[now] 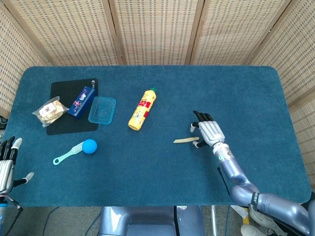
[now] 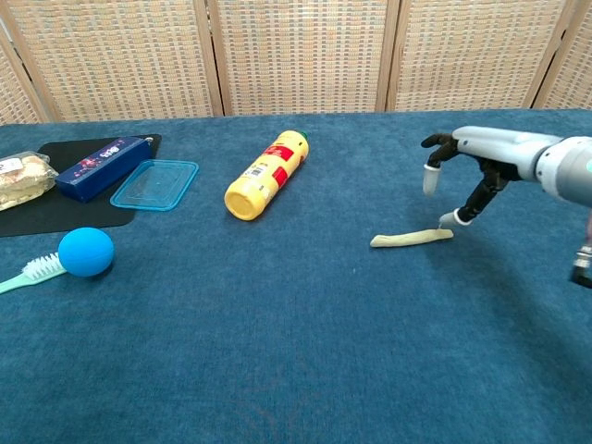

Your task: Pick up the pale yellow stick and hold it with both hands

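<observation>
Evidently the reach is in hand: the right hand (image 1: 210,132) is poised with fingers spread, empty, the slim pale yellow stick (image 2: 412,238) lying flat just under its fingertips. A closing pinch is called for next. The left hand (image 1: 6,163), open, is cut off by the frame edge.

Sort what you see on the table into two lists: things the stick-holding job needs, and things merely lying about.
Needed for the job:
pale yellow stick
right hand, open at the stick's end
left hand, open at the table's near left edge

Lying about:
yellow bottle
clear blue lid
blue box
snack packet
black mat
blue ball
brush
</observation>
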### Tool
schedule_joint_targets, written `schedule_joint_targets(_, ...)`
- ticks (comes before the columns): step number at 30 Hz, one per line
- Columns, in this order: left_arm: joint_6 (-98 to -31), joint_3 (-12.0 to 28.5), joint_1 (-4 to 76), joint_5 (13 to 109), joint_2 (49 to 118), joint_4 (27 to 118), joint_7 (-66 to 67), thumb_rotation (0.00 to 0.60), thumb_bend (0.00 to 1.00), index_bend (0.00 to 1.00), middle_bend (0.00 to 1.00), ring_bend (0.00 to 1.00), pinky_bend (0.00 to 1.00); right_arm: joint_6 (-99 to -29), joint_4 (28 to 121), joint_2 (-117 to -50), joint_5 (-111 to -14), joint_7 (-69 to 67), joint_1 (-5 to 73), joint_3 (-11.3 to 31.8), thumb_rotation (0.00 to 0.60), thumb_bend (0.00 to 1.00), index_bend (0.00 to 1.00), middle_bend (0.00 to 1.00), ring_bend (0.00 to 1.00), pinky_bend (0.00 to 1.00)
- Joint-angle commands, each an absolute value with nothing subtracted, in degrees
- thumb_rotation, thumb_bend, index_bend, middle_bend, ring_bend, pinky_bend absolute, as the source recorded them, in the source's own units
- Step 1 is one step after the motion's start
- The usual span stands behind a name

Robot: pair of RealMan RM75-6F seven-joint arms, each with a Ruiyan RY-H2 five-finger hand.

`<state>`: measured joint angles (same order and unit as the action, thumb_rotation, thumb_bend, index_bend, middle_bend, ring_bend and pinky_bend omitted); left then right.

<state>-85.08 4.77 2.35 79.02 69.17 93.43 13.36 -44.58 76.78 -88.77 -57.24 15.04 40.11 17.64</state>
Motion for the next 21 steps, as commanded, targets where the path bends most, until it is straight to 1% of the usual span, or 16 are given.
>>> schedule_joint_targets(1,-85.0,4.8,2.4,78.7,69.2,93.3,13.5,0.600,0.00,0.00,0.00,0.00,0.00,-42.9,73.0,-91.6,-55.4,15.8,42.1,16.8,0.600,0.38,0.48,0.00,0.00,0.00)
schedule_joint_targets(7,-84.7,4.8,2.6,78.1,69.4,93.1,13.8,0.600,0.00,0.00,0.00,0.00,0.00,-42.2,69.4,-93.9,-54.9,15.9,43.5,15.5,0.600,0.46,0.48,0.00,0.00,0.00)
schedule_joint_targets(21,-84.4,4.4,2.9,78.1,69.0,93.3,13.0,0.600,0.00,0.00,0.00,0.00,0.00,-42.2,67.4,-94.7,-53.7,16.1,44.1,13.2,0.600,0.47,0.49,0.00,0.00,0.00)
